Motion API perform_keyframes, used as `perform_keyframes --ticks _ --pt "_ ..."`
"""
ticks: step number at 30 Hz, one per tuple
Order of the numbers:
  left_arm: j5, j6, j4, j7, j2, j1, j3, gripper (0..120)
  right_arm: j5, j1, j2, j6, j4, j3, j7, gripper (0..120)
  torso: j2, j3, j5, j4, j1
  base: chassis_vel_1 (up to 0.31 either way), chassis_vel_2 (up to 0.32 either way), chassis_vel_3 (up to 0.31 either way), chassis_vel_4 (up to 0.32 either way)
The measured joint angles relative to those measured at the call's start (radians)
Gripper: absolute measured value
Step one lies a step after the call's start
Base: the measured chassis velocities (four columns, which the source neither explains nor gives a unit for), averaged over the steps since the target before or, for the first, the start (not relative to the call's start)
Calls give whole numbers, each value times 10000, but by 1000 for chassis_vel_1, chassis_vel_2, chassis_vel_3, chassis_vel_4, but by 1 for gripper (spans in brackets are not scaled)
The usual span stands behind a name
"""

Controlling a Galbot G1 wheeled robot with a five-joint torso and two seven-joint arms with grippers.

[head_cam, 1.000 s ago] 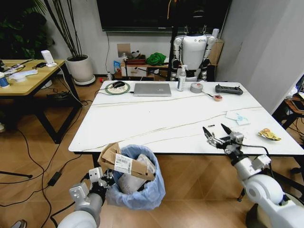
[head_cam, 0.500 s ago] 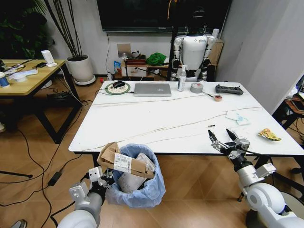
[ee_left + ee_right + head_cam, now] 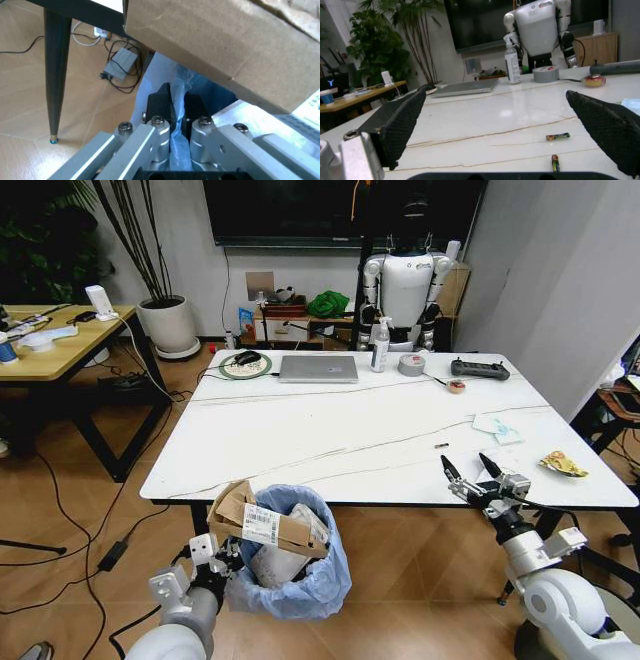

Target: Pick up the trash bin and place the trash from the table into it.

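Note:
The trash bin (image 3: 300, 575), lined with a crinkly light-blue bag, hangs just below the table's front edge. A torn brown cardboard box (image 3: 262, 526) and white papers stick out of it. My left gripper (image 3: 214, 556) is shut on the bag's rim; the left wrist view shows the blue plastic (image 3: 178, 131) pinched between its fingers, under the cardboard box (image 3: 225, 45). My right gripper (image 3: 472, 477) is open over the front right edge of the table (image 3: 330, 430). Beyond it lie a white tissue (image 3: 497, 427) and a yellow wrapper (image 3: 563, 465). Its pads (image 3: 402, 120) stand wide apart above the marble top.
Two small batteries (image 3: 557, 137) lie just ahead of the right gripper. Along the far edge sit a grey laptop (image 3: 320, 368), a spray bottle (image 3: 380, 345), a tape roll (image 3: 412, 364) and a black controller (image 3: 479, 368). A black table leg (image 3: 55, 67) is beside the bin.
My right gripper has moved only slightly back and right, near the table's front edge, staying open. The left gripper and bin have not moved. The camera shifted a little.

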Motion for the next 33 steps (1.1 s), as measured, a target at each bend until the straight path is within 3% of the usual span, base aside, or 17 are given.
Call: perform_keyframes --ticks 33 --pt "162 0 58 34 -176 30 99 0 300 -15 -89 50 -35 161 -49 100 0 1 1 -1 0 -44 -40 40 43"
